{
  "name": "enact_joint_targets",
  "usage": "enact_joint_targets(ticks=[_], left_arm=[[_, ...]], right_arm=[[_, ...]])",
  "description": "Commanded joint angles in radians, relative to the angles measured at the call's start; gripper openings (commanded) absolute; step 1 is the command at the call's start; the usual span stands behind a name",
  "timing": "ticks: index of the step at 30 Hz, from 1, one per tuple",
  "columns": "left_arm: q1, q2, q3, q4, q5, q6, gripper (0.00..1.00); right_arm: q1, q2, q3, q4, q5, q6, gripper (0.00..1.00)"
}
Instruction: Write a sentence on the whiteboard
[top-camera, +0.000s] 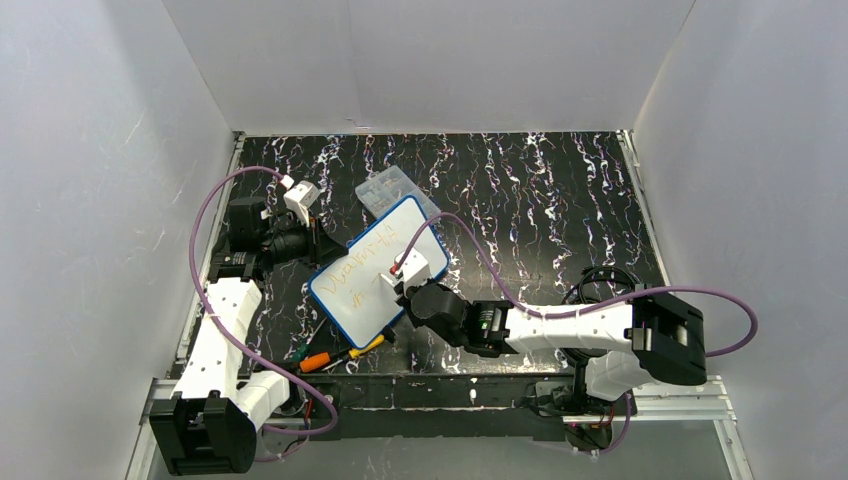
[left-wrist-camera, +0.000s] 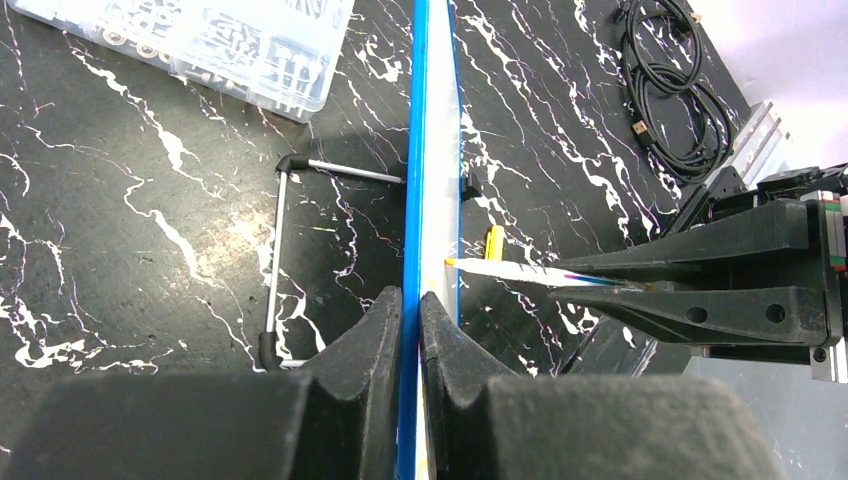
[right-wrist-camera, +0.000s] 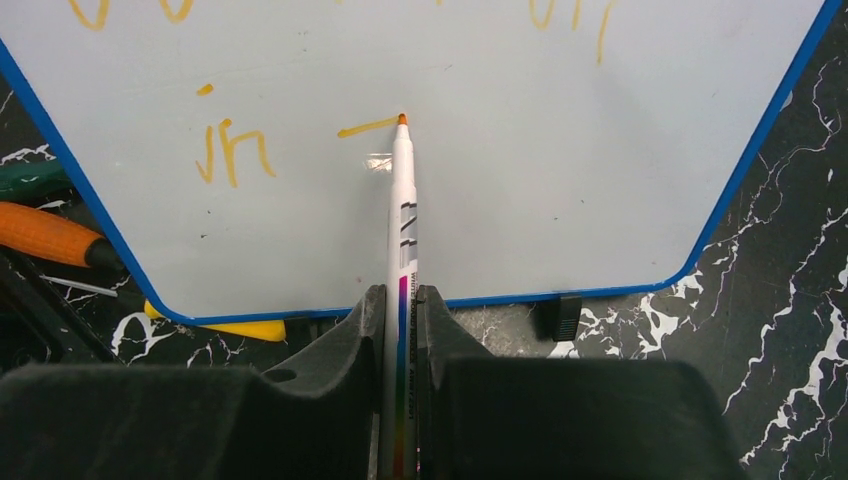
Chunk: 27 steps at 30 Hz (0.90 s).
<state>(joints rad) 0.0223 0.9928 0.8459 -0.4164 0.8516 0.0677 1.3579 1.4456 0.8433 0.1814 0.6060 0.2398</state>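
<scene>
Plain white walls (top-camera: 430, 60) close in the desk (top-camera: 560, 200) on three sides. Its top is black, streaked with white veins, evenly lit.

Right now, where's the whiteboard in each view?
Top external: whiteboard centre-left, set diagonally.
Left wrist: edge-on, a vertical blue strip clamped in the left gripper.
Right wrist: fills the upper frame.
Shared landmark: the right gripper holding the marker to its face, seen in all three.
</scene>
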Motion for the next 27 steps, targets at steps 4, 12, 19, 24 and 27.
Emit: enact_joint_targets(ticks=[4, 12, 19, 24, 27], left_arm=[[-0.007, -0.021, -0.005, -0.025, 0.047, 0.003, 0.0], [-0.007, -0.021, -0.005, -0.025, 0.046, 0.003, 0.0], [-0.008, -0.023, -0.005, -0.025, 0.047, 0.003, 0.0], [-0.008, -0.025, -0.005, -0.025, 0.046, 0.004, 0.0], [-0.008, -0.025, -0.005, -0.025, 0.046, 0.003, 0.0]], right_arm=[[-0.013, -0.087, -0.022, 0.088, -0.015, -0.025, 0.01], [-0.013, -0.056, 0.012, 0.111, -0.048, -0.076, 0.01], [-0.013, -0.001, 0.046, 0.087, -0.066, -0.075, 0.01], [-0.013, 0.005, 0.04, 0.046, -0.061, -0.043, 0.01], [-0.013, -0.007, 0.022, 0.027, -0.068, -0.016, 0.01]])
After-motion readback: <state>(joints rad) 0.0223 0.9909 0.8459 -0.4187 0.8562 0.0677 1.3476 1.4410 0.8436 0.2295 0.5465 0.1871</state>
